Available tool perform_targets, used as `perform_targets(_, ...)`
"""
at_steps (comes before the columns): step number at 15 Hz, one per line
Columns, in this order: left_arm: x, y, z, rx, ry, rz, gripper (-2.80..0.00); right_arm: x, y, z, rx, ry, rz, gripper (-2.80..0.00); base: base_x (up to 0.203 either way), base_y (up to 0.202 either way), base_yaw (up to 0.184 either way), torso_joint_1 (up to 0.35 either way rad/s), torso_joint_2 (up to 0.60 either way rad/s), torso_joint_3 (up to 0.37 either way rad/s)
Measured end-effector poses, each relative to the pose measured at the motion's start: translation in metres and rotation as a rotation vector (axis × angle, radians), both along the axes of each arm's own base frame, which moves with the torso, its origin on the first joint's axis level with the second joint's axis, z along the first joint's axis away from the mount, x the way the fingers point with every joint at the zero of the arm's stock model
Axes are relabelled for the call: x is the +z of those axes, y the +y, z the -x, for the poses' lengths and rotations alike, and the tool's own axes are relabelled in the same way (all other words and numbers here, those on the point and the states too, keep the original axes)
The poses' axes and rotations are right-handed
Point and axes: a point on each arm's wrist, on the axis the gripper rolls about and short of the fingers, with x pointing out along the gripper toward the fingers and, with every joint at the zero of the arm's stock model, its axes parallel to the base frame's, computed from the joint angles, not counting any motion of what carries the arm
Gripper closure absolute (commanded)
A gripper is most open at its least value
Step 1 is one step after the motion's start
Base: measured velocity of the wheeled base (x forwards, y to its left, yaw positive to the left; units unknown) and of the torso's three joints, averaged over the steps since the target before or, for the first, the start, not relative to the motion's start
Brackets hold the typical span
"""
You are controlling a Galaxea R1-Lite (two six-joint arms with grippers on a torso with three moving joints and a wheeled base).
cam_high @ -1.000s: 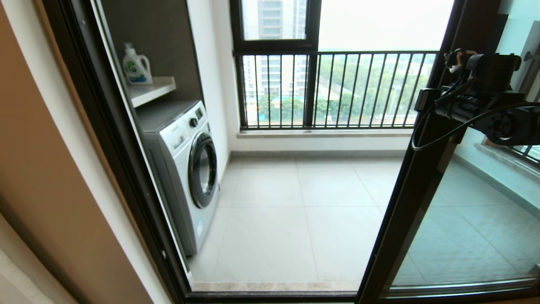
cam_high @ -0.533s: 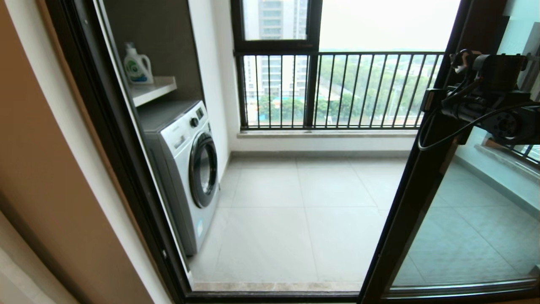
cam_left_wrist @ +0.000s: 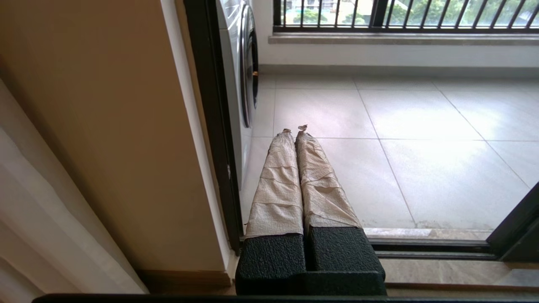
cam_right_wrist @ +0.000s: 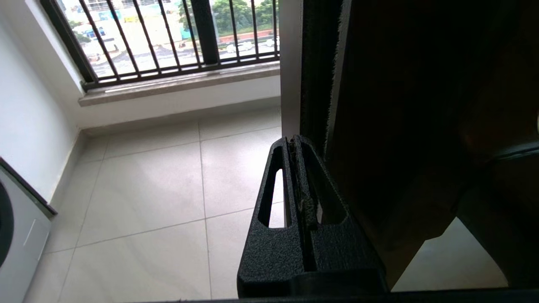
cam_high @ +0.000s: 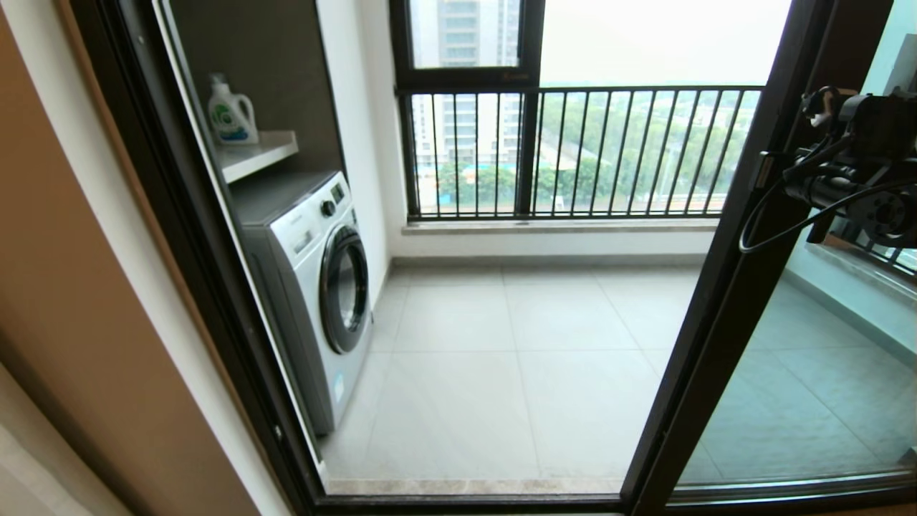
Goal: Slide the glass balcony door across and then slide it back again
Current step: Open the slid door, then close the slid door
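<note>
Glass balcony door (cam_high: pixel 723 315): clear pane, slim dark metal frame, long axis vertical; right gripper (cam_right_wrist: pixel 294 145) against its upright edge, textured black fingers pressed together. Left gripper (cam_left_wrist: pixel 294 131) low by the threshold, paper-wrapped fingers closed, gripping nothing.

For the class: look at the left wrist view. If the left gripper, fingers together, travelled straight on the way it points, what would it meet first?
Probably the balcony floor tiles. The left gripper points down through the open doorway, beside the washing machine but apparently not at it. Depth is hard to judge, so the door track below may come first.

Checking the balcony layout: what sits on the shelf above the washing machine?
A white detergent bottle stands on the white shelf above the washing machine. The shelf's far-left part is hidden behind the door frame.
</note>
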Motion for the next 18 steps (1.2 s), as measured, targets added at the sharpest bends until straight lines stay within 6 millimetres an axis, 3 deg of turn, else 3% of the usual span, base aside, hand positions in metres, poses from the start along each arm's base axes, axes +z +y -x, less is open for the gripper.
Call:
perform_targets(7,0.000,0.000,0.000,0.000,0.000,0.000,0.00,0.003,0.002,0.002,0.011,-0.004,0.001,0.00,0.000,0.000,0.000,0.000,0.00,0.000)
perform_targets(10,0.000,0.000,0.000,0.000,0.000,0.000,0.00,0.011,0.013,0.014,0.037,-0.015,0.002,0.00,0.000,0.000,0.000,0.000,0.00,0.000)
perform_targets(15,0.000,0.000,0.000,0.000,0.000,0.000,0.00,0.045,0.039,0.074,0.079,-0.061,0.013,0.00,0.000,0.000,0.000,0.000,0.00,0.000)
perform_targets(18,0.000,0.000,0.000,-0.001,0.001,0.000,0.00,0.049,0.035,0.118,-0.017,-0.041,0.059,0.00,0.000,0.000,0.000,0.000,0.00,0.000)
